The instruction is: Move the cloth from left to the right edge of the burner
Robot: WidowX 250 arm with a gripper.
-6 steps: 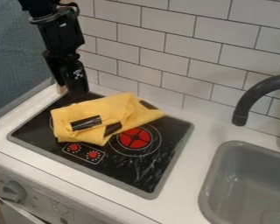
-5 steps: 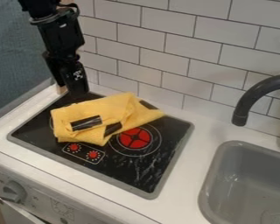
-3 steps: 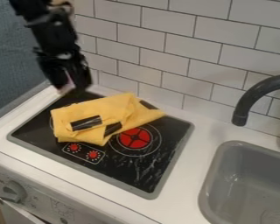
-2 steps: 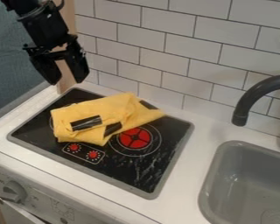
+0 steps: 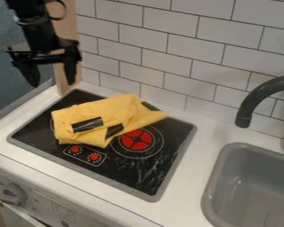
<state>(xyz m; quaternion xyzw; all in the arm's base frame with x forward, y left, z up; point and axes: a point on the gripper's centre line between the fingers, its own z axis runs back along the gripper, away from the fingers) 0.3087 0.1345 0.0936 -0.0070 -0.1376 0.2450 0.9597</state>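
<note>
ok so rn my gripper [image 5: 53,83] is wide open w/ a big gap b/w the fingers, held up in the air, apart from everything on the counter. Closest behind it is a wood post [image 5: 67,31]. Below me & a bit out is the yellow cloth [image 5: 103,108], bunched up on the black cooktop [image 5: 150,173], w/ a couple of dark patches on it. Its outer part laps over the near side of the red burner's [image 5: 136,140] ring. 2 small red dials [image 5: 75,149] are printed just beside the cloth. Way further out from my hand: white counter [image 5: 186,190], then the gray sink [image 5: 227,164] w/ a dark faucet [image 5: 269,91] curving over, fwiw.
</note>
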